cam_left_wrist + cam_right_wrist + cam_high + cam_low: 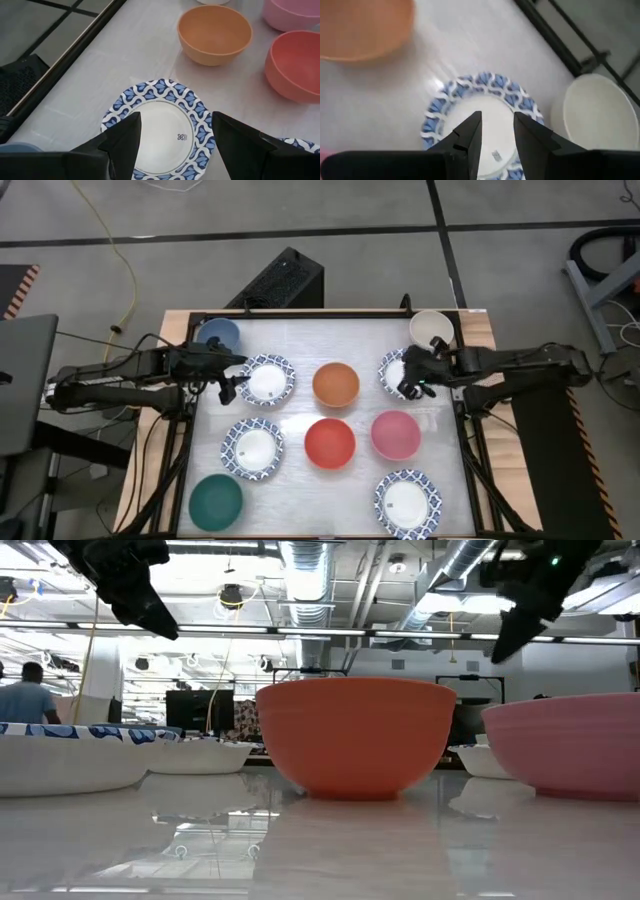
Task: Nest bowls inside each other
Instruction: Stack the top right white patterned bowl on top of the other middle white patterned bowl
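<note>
Several small bowls stand on their bases on the white table: blue [218, 335], cream [432, 328], orange [335, 384], red [329, 443], pink [395, 434], green [216, 502], and several white ones with blue patterned rims. My left gripper [232, 380] hangs open above the far-left patterned bowl [162, 125], its fingers [122, 137] spread wide over the bowl's near rim. My right gripper [410, 385] hovers open, with a narrower gap, above the far-right patterned bowl [485, 112], beside the cream bowl [597, 112]. In the low view both grippers [140, 595] [520, 620] are well above the table.
Two more patterned bowls sit at the near left [252, 446] and near right [408, 503]. A dark frame rail [320, 313] runs along the table's far edge. Bare table shows between the bowl rows. A person [25, 700] is in the room beyond.
</note>
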### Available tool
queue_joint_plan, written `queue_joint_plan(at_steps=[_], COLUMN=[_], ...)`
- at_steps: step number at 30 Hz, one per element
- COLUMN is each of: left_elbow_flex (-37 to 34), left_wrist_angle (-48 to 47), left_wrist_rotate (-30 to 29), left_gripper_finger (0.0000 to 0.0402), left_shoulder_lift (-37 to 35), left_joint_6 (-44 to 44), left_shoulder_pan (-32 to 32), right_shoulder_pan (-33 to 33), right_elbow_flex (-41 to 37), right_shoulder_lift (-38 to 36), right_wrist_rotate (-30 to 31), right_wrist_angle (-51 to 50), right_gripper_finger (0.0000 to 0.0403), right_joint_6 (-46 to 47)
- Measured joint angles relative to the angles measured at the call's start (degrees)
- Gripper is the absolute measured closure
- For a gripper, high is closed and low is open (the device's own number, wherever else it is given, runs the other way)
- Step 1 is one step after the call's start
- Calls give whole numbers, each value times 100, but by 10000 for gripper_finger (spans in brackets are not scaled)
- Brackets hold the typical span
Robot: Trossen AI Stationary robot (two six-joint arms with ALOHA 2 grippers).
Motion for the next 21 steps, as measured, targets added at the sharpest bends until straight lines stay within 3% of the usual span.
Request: queue_joint_plan(at_steps=[8, 17, 21], left_elbow_flex=[0, 0, 0], left_wrist_angle=[-2, 0, 2], left_wrist_rotate=[-68, -73, -75], left_gripper_finger=[169, 169, 169], left_shoulder_lift=[-4, -2, -3], left_joint_6=[57, 61, 110], left_shoulder_pan=[2, 0, 0], right_shoulder_pan=[-22, -226, -366], right_elbow_flex=[209, 251, 251], right_shoulder_lift=[935, 1786, 2112], right_wrist_rotate=[-548, -1500, -1744], right_wrist_angle=[32, 320, 503], right_gripper_finger=[257, 187, 175], right_joint_6=[77, 98, 104])
